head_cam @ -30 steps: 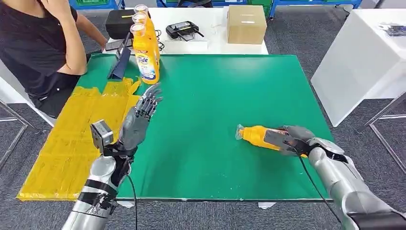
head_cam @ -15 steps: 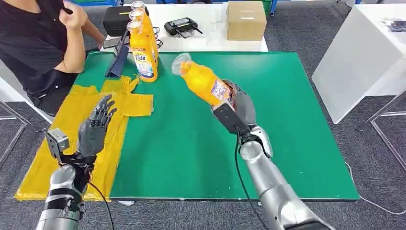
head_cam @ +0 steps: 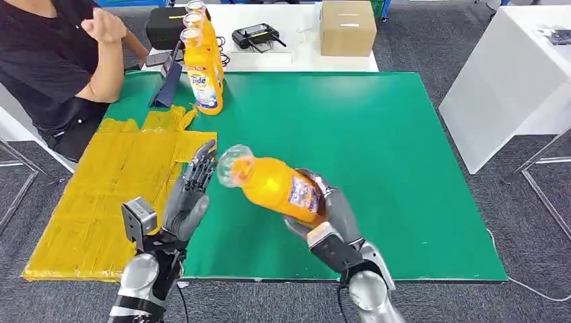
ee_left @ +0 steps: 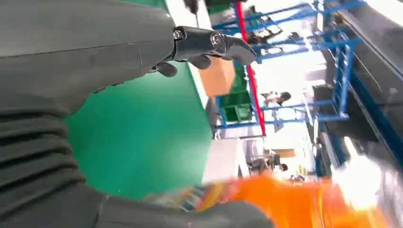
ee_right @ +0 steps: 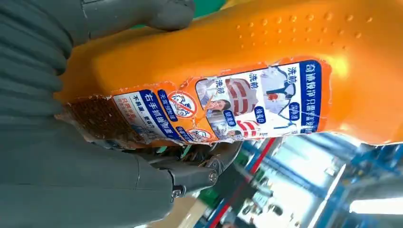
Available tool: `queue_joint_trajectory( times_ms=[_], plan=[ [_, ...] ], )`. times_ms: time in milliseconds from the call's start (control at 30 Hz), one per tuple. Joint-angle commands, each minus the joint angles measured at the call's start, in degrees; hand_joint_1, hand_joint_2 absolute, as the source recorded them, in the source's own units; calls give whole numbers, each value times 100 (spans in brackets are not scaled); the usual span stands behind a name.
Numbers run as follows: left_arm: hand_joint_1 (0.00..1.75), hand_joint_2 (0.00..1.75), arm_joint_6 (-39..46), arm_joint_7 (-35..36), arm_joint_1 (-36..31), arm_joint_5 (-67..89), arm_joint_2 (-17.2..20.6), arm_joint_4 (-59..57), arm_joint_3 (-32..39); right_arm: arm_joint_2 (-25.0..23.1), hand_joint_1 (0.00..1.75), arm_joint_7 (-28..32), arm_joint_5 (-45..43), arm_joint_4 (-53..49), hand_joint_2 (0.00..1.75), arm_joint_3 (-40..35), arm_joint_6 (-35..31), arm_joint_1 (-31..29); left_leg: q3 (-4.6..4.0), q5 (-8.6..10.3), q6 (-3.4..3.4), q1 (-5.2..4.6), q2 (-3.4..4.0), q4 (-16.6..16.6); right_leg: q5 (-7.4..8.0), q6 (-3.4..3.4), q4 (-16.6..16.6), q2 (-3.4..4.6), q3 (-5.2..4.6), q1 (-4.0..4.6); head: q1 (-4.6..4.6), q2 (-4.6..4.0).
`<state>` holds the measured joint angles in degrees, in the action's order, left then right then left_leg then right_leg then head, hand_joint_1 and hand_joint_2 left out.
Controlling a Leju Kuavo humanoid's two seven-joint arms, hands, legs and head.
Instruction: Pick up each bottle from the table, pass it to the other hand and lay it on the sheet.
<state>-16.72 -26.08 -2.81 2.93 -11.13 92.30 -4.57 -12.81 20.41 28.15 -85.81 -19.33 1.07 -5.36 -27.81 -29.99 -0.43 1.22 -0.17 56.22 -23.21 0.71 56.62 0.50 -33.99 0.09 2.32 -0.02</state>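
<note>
My right hand (head_cam: 328,219) grips an orange detergent bottle (head_cam: 275,184) by its lower body and holds it in the air over the near part of the green table (head_cam: 377,134), clear cap pointing left. In the right wrist view the bottle's label (ee_right: 228,107) lies against my fingers. My left hand (head_cam: 186,195) stands upright with fingers spread, empty, just left of the cap and not touching it. The bottle shows blurred beside my left hand (ee_left: 95,52) in the left wrist view. The yellow sheet (head_cam: 108,188) lies at the table's left. Three more orange bottles (head_cam: 202,64) stand upright at the far left.
A person in a black shirt (head_cam: 47,60) sits at the far left corner. A dark stand (head_cam: 168,84) leans by the upright bottles. Behind the table a white desk holds a cardboard box (head_cam: 347,27) and black devices (head_cam: 256,37). Another white table (head_cam: 512,74) stands right.
My right hand lifted the bottle off the table's right side, swung it up over the middle, then brought it nearer and left. My left hand came back beside the cap.
</note>
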Motion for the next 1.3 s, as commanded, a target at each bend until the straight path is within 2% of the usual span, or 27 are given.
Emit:
queue_joint_trajectory(
  times_ms=[33,133,1300],
  plan=[
    [0,175,80,-127,105,197,-94,377,-618,4,175,-133,131,503,175,-1210,1,-183,24,-6,7,1,20,-14,-1,2,-8,14,18,2,0,0],
    [0,175,85,-137,119,212,-86,404,-645,-1,175,-139,129,533,175,-1242,-4,-200,17,-2,6,0,3,-11,-3,3,-5,-2,14,3,0,0],
    [0,175,16,-545,255,911,230,173,-1088,160,175,-147,-148,226,175,-1377,-32,-338,23,2,4,-4,4,-14,-1,3,-5,0,18,-2,0,0]
  ],
)
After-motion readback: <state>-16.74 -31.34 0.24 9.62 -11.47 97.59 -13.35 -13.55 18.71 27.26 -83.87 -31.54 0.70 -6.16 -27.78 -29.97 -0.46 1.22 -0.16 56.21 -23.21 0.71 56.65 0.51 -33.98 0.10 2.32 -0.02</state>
